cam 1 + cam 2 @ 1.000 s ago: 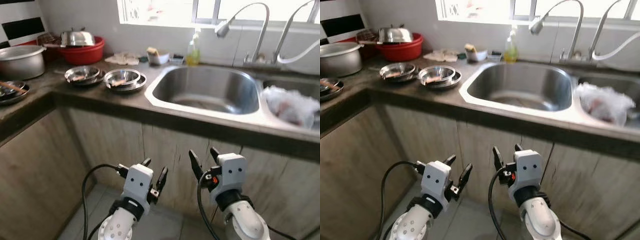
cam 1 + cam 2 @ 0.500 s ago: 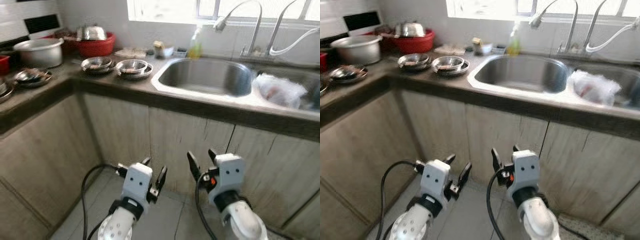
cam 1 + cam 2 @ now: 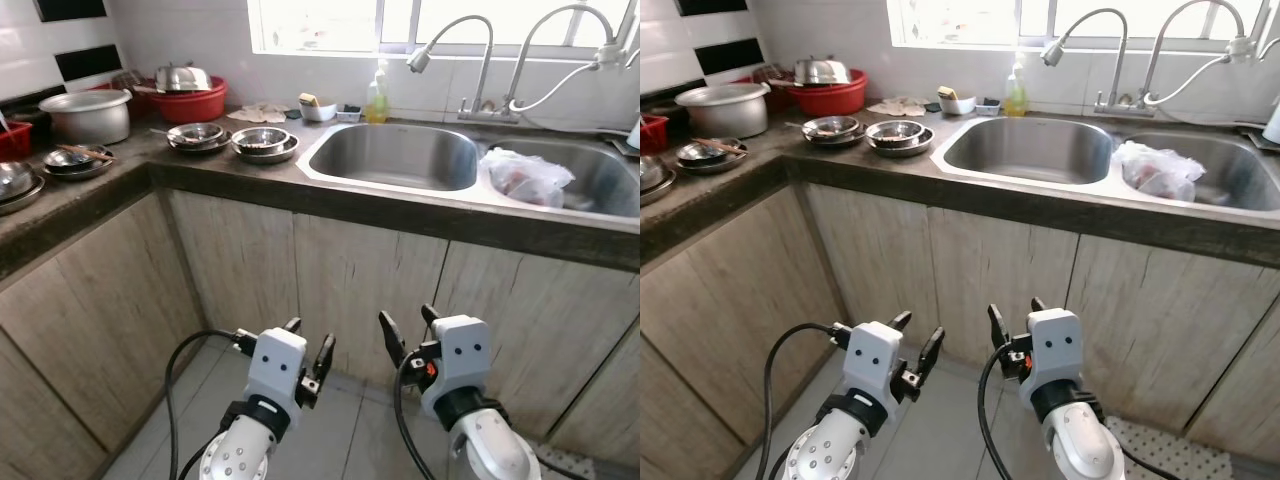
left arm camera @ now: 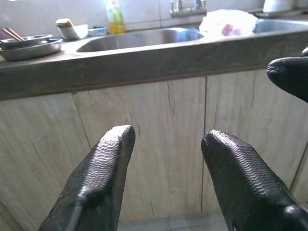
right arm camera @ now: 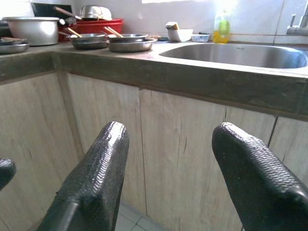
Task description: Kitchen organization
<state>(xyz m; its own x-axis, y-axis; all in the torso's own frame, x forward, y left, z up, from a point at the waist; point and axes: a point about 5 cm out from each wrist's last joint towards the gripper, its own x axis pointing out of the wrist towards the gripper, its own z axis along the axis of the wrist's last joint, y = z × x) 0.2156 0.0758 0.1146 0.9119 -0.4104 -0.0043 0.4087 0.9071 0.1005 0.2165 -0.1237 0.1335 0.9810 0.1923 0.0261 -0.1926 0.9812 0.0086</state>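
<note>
Two stacks of steel dishes (image 3: 264,142) (image 3: 195,135) sit on the dark counter (image 3: 230,170) left of a double steel sink (image 3: 395,160). A crumpled plastic bag (image 3: 525,175) lies in the right basin. My left gripper (image 3: 310,335) and right gripper (image 3: 406,318) hang low in front of the wooden cabinet doors (image 3: 360,270), well below the counter edge. Both are open with nothing between their fingers, as the left wrist view (image 4: 168,137) and the right wrist view (image 5: 168,132) also show.
A red basin (image 3: 188,100) with a steel lid, a large metal pot (image 3: 85,115) and more dishes (image 3: 70,160) stand along the left counter. A soap bottle (image 3: 377,98), a small white bowl (image 3: 318,108) and two taps (image 3: 470,60) line the window wall. Tiled floor (image 3: 340,440) lies below.
The camera has drawn back from the counter, so more of the cabinets, floor and right basin shows. Both grippers keep the same open pose.
</note>
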